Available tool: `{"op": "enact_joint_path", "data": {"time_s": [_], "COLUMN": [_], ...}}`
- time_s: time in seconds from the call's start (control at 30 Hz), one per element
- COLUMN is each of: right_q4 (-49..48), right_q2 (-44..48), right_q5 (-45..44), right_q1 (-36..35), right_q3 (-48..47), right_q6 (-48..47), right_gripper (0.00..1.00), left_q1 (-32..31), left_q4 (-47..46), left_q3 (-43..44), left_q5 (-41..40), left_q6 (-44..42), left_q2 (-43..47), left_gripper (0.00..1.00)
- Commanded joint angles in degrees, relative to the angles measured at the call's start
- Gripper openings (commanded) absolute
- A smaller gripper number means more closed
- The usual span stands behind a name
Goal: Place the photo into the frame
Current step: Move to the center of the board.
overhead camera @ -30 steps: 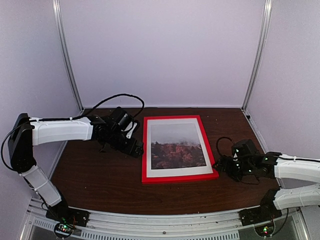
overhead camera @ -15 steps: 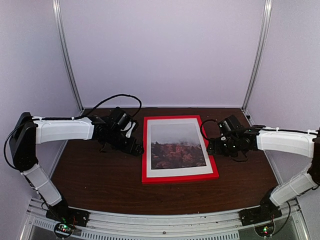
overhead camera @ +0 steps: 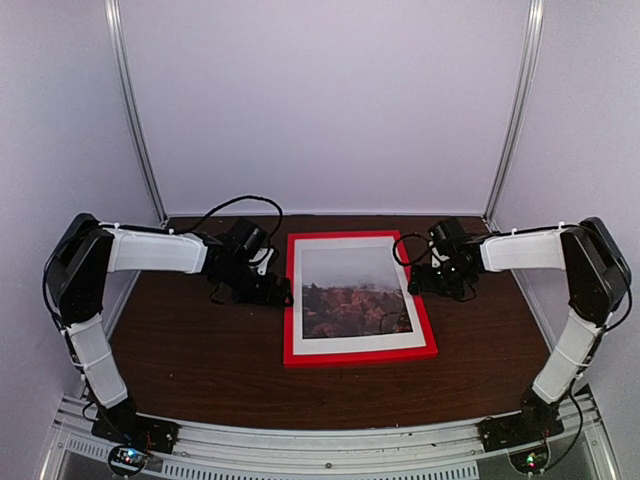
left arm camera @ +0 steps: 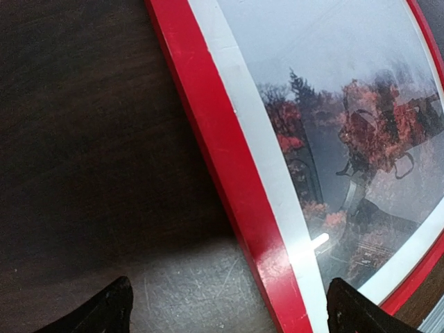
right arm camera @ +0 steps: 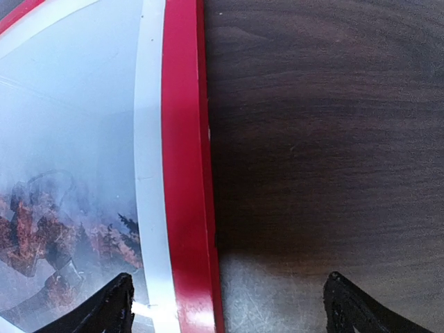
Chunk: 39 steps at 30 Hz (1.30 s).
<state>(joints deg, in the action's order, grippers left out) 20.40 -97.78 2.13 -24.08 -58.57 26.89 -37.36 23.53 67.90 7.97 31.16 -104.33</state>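
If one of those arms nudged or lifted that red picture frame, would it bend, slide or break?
Probably stiff: the red frame has straight, flat rails. Pushed, it would likely slide, not tip, lying low on the smooth table. Its front shows reflections over the photo, so it is possibly glazed and fragile.

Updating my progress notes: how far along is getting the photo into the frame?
Done: the photo sits inside the red frame, flat on the table. In hand: nothing; the left fingers and right fingers stand open astride the frame's side rails. Left: apparently gripping the frame by its sides and shifting it.
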Motion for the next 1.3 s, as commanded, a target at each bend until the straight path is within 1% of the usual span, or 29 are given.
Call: {"op": "enact_joint_path", "data": {"time_s": [0.0, 0.17, 0.37, 0.5, 0.6, 0.73, 1.0, 1.27], "right_q4": [-3.5, -6.5, -11.7, -15.4, -17.9, -20.2, -22.0, -24.0], "right_q2": [-3.0, -5.4, -7.2, -7.9, -8.3, -9.1, -10.2, -7.4], "right_q5": [9.1, 14.9, 19.7, 21.8, 23.4, 24.9, 24.8, 21.9], "right_q1": [1.4, 1.5, 1.6, 1.5, 1.4, 0.8, -3.0, -8.5], "right_q3": [-2.2, -2.2, 0.7, 2.8, 4.2, 5.6, 5.8, 9.3], "right_q6": [-1.5, -0.5, 2.4, 4.5, 6.1, 8.1, 10.0, 13.8], "right_gripper": [0.94, 0.95, 0.97, 0.98, 0.98, 0.98, 0.98, 0.98], "left_q1": [1.6, 2.2, 2.2, 2.2, 2.2, 2.2, 2.2, 2.1], "left_q4": [-3.2, -3.1, -3.2, -4.9, -6.6, -9.4, -14.0, -15.9], "left_q3": [2.6, 5.1, 7.0, 7.1, 7.2, 6.7, 1.2, -7.8], "left_q5": [1.9, 3.3, 4.8, 6.2, 8.9, 11.8, 14.4, 11.6], "left_q6": [0.9, 0.4, 0.2, 0.8, 1.4, 2.8, 5.9, 7.7], "left_q2": [-2.7, -6.2, -8.9, -9.9, -11.1, -12.1, -10.2, -3.3], "left_gripper": [0.98, 0.98, 0.98, 0.98, 0.97, 0.95, 0.91, 0.90]}}
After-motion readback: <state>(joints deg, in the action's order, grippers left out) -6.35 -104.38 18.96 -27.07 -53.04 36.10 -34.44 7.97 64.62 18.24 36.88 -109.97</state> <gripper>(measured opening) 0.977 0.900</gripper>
